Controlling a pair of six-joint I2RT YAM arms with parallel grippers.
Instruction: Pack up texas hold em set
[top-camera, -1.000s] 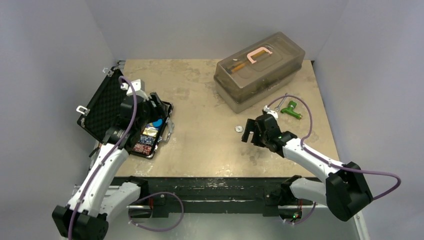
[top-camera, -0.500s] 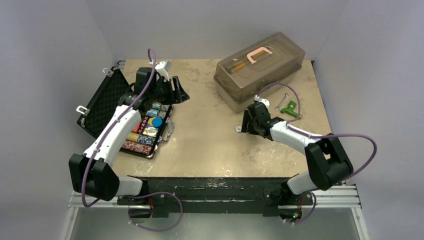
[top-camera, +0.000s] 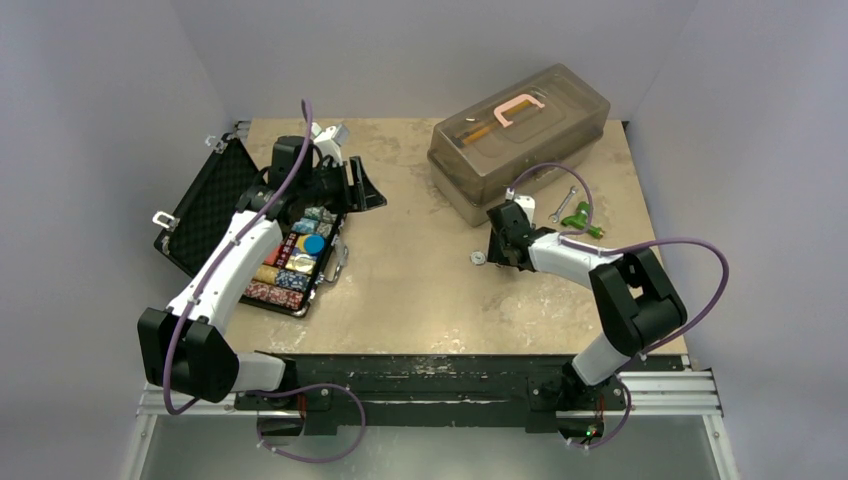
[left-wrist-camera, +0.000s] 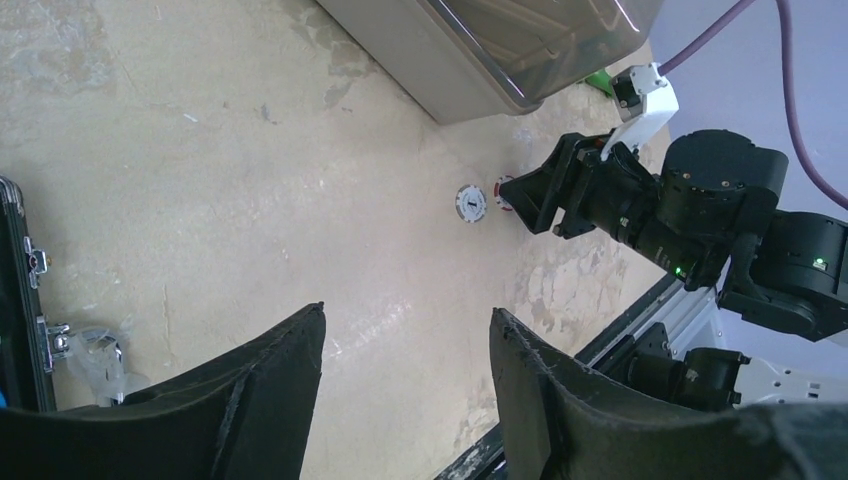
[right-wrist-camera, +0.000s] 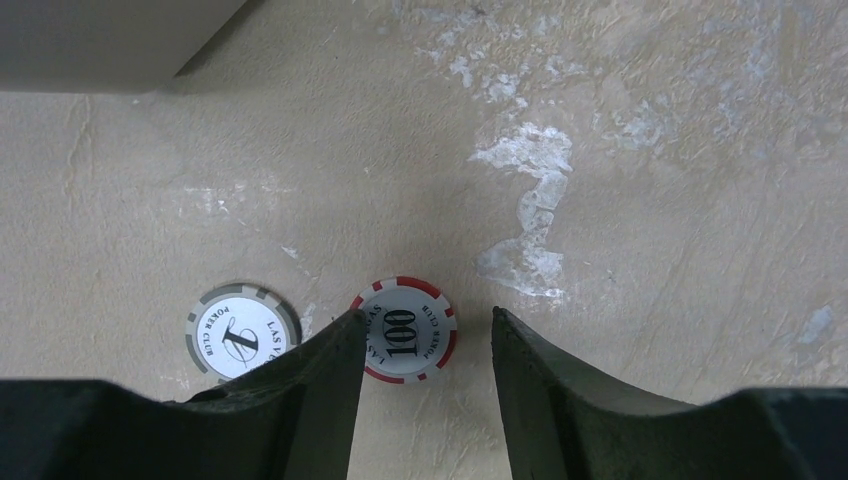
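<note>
- The flat black hinged briefcase (top-camera: 208, 205) lies open at the left side of the beige worktop (top-camera: 420, 290). Its foam-lined lid is tilted back to the left. Rows of multicoloured chips (top-camera: 285, 278) fill the tray, with a round blue disc (top-camera: 314, 243) among them.
- The left arm's fingers (left-wrist-camera: 260, 400) stand apart with nothing between them, above bare worktop just off the case's far right corner.
- Two loose chips lie flat side by side on the worktop, near the front of the large translucent grey tub (top-camera: 520, 140). One is a red-and-white chip marked 100 (right-wrist-camera: 404, 330), the other a grey-and-white chip marked 1 (right-wrist-camera: 243, 333). They are close but not touching.
- The right arm's fingers (right-wrist-camera: 300, 400) are low over the worktop and apart, straddling the red-and-white chip — one finger overlaps its edge, the other sits just clear of it. Whether either finger touches the chip, I cannot tell.
- A pink handle sits on the tub's top. A green-handled tool (top-camera: 582, 224) and a small metal wrench (top-camera: 562, 205) lie on the worktop beside the tub — just behind the right arm.
</note>
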